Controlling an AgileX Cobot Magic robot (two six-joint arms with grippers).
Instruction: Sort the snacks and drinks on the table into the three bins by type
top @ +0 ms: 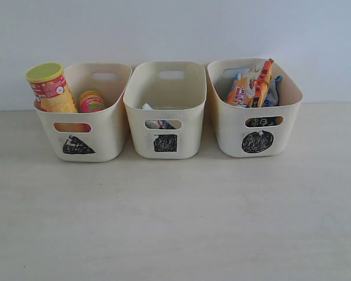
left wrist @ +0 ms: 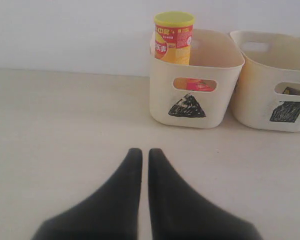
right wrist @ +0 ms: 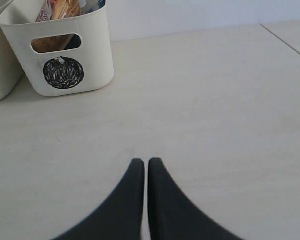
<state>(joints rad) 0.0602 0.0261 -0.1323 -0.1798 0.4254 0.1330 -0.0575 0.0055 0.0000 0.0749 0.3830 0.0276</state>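
Where the exterior view takes in the whole scene, you see three bins standing side by side in a row on the pale table (top: 175, 222), close to the back wall (top: 175, 29). The triangle bin (top: 102, 137) on the left holds the yellow chip tube (top: 50, 88), upright at its left side with the yellow-green lid above the rim. The pink chip tube (top: 92, 101) is just beside it, sitting lower so that only its top shows. In the middle, the square bin (top: 165, 93) holds the white-and-blue carton (top: 147, 107), whose top peeks up low inside. On the right, the circle bin (top: 281, 126) holds the orange bag (top: 248, 88), which pokes above the rim, with the blue-and-black bag (top: 274, 91) tucked against it.

In the left wrist view, your left gripper (left wrist: 141, 152) hangs over bare table with its jaws brought together and nothing between them. It is well apart from the triangle bin ahead. The yellow tube rises from that bin and pink shows through its handle cut-out. A dark shape behind the square bin's cut-out looks like the dark purple carton (left wrist: 291, 91).

In the right wrist view, your right gripper (right wrist: 141, 162) is likewise closed on nothing, over bare table. The circle bin stands well apart from it with both bags inside.
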